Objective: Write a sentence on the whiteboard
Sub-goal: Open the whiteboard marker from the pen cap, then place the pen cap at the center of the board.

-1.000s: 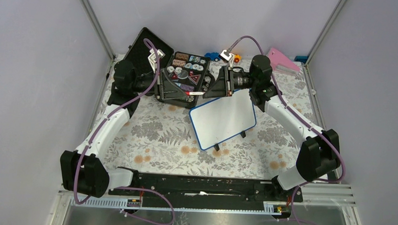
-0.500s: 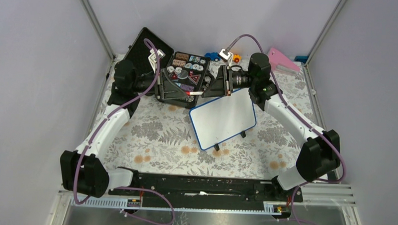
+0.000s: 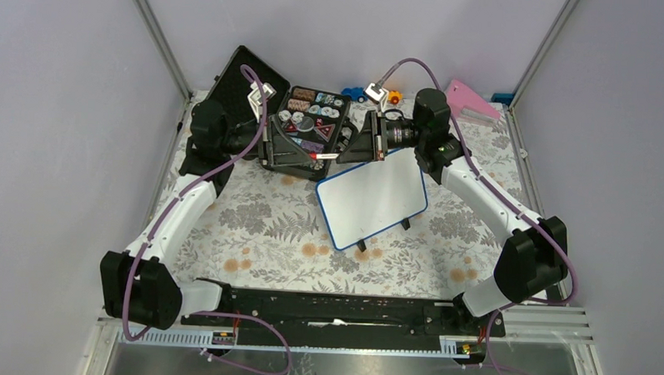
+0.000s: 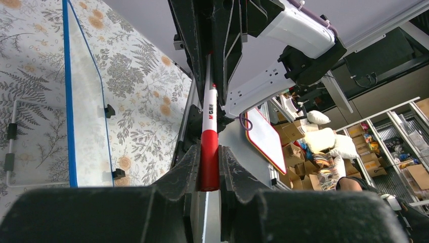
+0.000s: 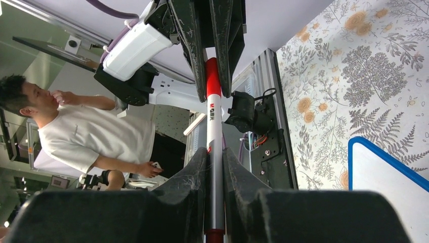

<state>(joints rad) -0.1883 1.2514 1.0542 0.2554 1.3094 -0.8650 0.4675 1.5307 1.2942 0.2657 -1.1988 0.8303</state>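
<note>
The whiteboard lies on the floral cloth at centre right, blue-framed, with a blank face; no red sentence shows on it. A red-and-white marker hangs in the air between both grippers, just beyond the board's far left corner. My left gripper is shut on the marker's red cap end. My right gripper is shut on its white barrel. The board's blue edge shows in the left wrist view and its corner in the right wrist view.
An open black case with small coloured items stands behind the grippers at the back. A blue toy car, an orange toy and a pink piece lie along the back edge. Metal posts frame the cell.
The right wrist has shifted slightly toward the back left. The marker stays held between both grippers; the board has not moved.
</note>
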